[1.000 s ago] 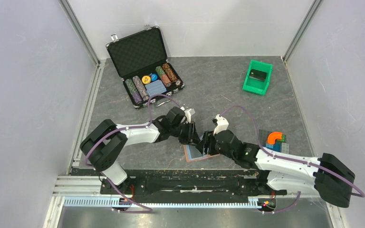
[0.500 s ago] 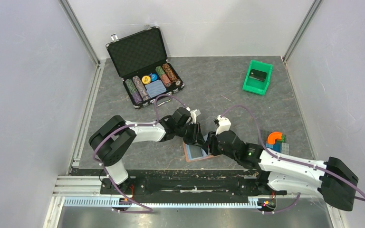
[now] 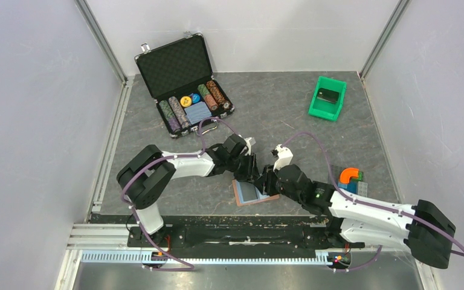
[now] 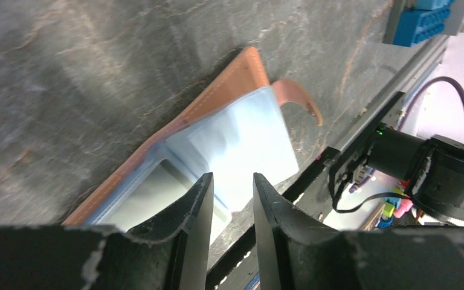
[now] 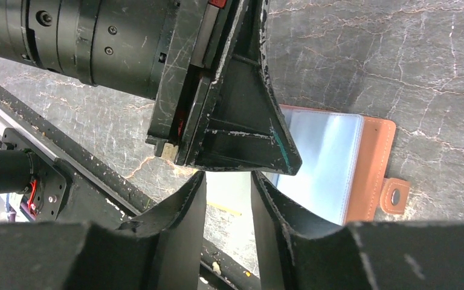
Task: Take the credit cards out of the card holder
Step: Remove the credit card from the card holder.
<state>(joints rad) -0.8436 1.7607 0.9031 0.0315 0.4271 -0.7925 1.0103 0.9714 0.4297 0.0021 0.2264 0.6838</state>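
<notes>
The card holder point(image 3: 249, 194) lies open on the table near the front edge, brown outside with light blue lining and clear sleeves. It also shows in the left wrist view point(image 4: 241, 133) and the right wrist view point(image 5: 371, 163). My left gripper point(image 3: 252, 174) hangs over its far edge, jaws a little apart and empty point(image 4: 232, 178). My right gripper point(image 3: 266, 184) is over its right half, jaws a little apart and empty point(image 5: 228, 176), tip to tip with the left gripper point(image 5: 235, 139). A greyish patch shows through one sleeve point(image 4: 151, 193); I cannot tell whether it is a credit card.
An open black case point(image 3: 187, 84) with poker chips stands at the back left. A green bin point(image 3: 327, 99) holding a black block is at the back right. Coloured toy blocks point(image 3: 351, 179) lie at the right. The table's front rail point(image 3: 217, 232) runs just below the holder.
My left gripper has barely moved, still over the holder. My right gripper has stayed nearly in place. The holder has not moved.
</notes>
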